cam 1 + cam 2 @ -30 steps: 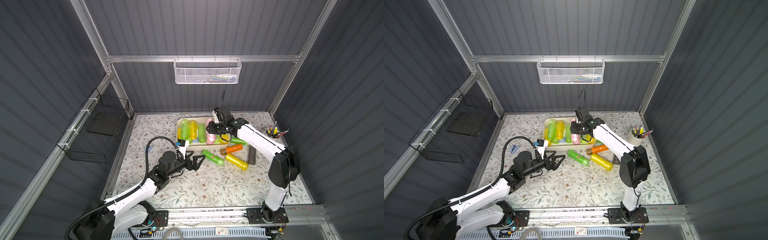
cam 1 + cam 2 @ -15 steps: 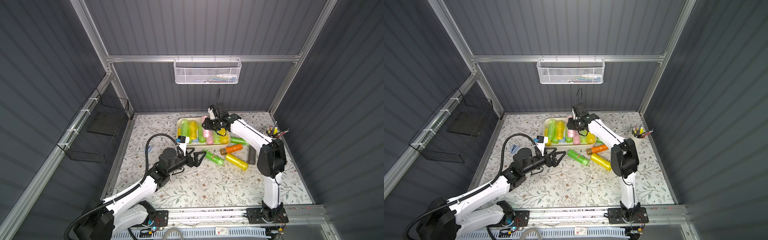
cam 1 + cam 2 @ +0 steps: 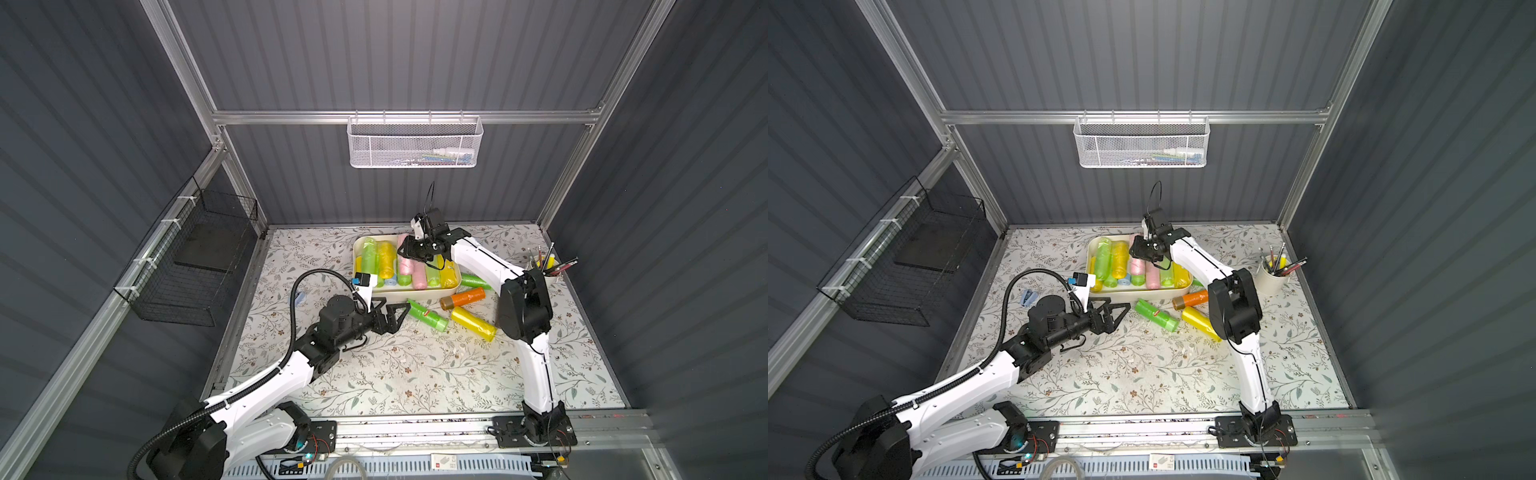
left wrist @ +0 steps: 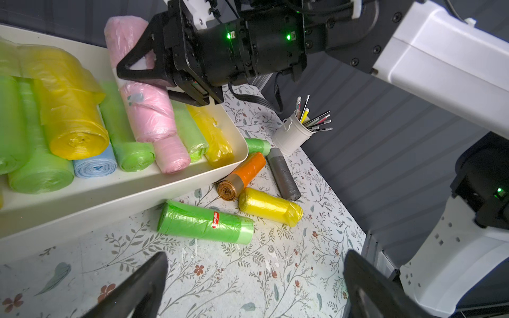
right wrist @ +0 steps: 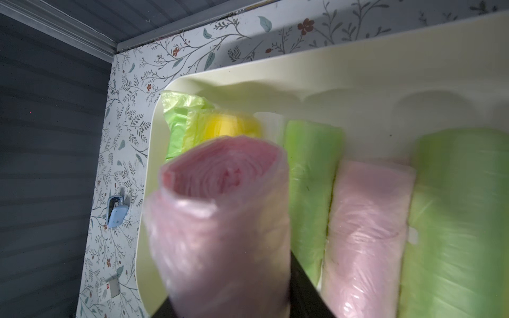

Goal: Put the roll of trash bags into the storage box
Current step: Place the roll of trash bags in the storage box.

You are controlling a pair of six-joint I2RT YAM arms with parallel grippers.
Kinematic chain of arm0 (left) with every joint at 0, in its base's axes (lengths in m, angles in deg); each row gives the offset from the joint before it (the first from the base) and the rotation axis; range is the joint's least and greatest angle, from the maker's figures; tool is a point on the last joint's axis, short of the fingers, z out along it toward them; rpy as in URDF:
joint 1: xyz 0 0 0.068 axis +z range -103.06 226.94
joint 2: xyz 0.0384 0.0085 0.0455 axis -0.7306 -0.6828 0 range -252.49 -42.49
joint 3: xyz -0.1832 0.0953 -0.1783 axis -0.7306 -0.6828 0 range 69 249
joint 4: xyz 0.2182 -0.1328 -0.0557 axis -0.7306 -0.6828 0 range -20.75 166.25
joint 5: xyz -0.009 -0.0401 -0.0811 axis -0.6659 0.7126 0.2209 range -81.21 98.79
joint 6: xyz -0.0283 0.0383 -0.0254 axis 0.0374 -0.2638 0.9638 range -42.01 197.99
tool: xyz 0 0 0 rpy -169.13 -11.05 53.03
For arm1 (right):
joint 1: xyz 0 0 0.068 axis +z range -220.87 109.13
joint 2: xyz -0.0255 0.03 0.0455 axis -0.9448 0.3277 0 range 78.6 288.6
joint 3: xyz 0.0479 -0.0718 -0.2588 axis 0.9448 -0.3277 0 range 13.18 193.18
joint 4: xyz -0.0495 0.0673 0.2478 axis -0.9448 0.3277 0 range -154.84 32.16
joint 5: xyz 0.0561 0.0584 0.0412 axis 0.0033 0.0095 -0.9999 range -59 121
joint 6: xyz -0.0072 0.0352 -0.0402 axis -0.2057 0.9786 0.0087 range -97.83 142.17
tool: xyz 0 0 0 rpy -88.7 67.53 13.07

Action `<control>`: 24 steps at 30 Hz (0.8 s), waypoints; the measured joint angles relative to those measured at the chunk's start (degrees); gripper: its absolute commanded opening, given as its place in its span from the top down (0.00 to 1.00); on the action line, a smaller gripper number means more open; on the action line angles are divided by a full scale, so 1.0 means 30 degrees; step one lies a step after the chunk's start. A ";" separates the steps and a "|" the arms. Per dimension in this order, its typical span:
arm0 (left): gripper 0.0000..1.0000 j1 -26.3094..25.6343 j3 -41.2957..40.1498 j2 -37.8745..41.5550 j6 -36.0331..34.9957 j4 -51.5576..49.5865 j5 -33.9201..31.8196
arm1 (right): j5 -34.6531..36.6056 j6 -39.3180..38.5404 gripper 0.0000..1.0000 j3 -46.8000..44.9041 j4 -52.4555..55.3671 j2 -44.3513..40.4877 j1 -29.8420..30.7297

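One pink roll (image 5: 220,220) is pinched by the right gripper (image 3: 409,249) over the storage box (image 3: 415,296); lower it softly. Beside the box, the left gripper (image 3: 399,316) gapes empty.

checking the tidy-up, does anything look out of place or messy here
Yes: five rolls lie loose on the table outside the storage box: a labelled green roll, a second green roll, an orange roll, a yellow roll, a grey roll.

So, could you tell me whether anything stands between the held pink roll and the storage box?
No barrier: the pink roll is over the open storage box, but the rolls inside would lie under it.
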 measured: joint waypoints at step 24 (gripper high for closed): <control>0.00 0.0000 0.0627 0.0029 -0.0022 -0.1333 -0.0707 | -0.2718 0.3060 0.59 0.0189 -0.3031 0.1610 -0.0393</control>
